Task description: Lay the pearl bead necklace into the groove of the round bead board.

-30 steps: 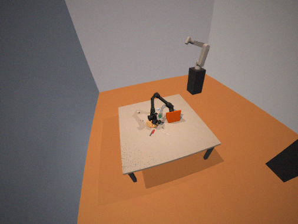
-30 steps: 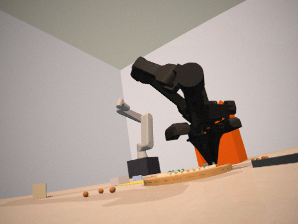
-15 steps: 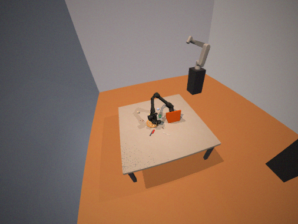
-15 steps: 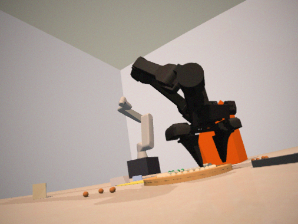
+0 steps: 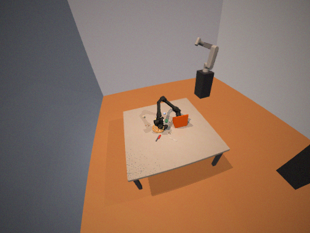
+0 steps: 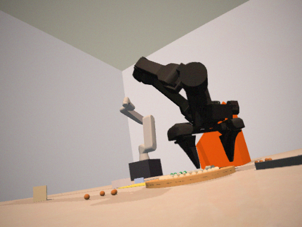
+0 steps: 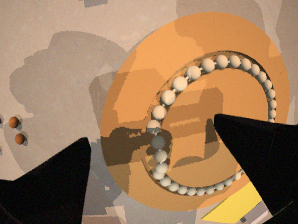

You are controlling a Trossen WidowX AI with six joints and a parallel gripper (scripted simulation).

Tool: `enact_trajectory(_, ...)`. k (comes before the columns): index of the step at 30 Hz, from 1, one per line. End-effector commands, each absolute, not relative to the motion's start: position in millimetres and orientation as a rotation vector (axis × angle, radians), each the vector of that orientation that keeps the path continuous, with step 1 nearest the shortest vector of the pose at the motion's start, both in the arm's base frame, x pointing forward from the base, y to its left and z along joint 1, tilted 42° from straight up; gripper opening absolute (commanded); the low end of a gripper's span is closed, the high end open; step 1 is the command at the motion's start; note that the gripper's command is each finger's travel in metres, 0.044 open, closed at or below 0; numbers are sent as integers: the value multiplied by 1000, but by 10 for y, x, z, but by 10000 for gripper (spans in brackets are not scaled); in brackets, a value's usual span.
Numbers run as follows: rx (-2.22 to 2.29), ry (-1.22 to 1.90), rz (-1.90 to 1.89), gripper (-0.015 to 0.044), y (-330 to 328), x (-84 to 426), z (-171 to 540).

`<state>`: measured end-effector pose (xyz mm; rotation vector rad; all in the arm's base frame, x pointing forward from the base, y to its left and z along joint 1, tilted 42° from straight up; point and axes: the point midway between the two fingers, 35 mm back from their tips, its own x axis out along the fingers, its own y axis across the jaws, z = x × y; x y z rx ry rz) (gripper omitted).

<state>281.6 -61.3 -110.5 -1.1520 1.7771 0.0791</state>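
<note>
The pearl bead necklace point(image 7: 194, 73) point(image 6: 194, 173) lies as a loop on the round orange bead board point(image 7: 150, 45) point(image 6: 191, 180). In the wrist view its right and lower beads follow the groove. At the left the beads bend inward in a kink and stand a little inside the groove's edge line; their depth there is unclear. My gripper point(image 7: 153, 132) point(image 6: 215, 164) is wide open and empty, its fingertips just above the board. One finger is over the left of the board's edge, the other over the loop's right side, hiding some beads.
A yellow flat piece point(image 7: 230, 202) point(image 6: 134, 185) is at the board's edge. Small brown balls point(image 7: 13, 122) point(image 6: 102, 193) and a tan block point(image 6: 40, 193) lie apart. An orange upright block point(image 5: 180, 121) stands near the arm. A red-and-dark tool point(image 5: 158, 138) lies in front of the board. A dark tray point(image 6: 280, 162) is at right.
</note>
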Motion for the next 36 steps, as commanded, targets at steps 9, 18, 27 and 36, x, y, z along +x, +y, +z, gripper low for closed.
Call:
enact_trajectory(9,-1166,1777,101,361,-562,2817,-1009)
enact_trajectory(18,-1213,1785,161,125,-467,2785,-803)
enact_trajectory(27,-1211,1782,153,120,-516,2793,-865)
enact_trajectory(36,-1212,1784,156,120,-611,2779,-970)
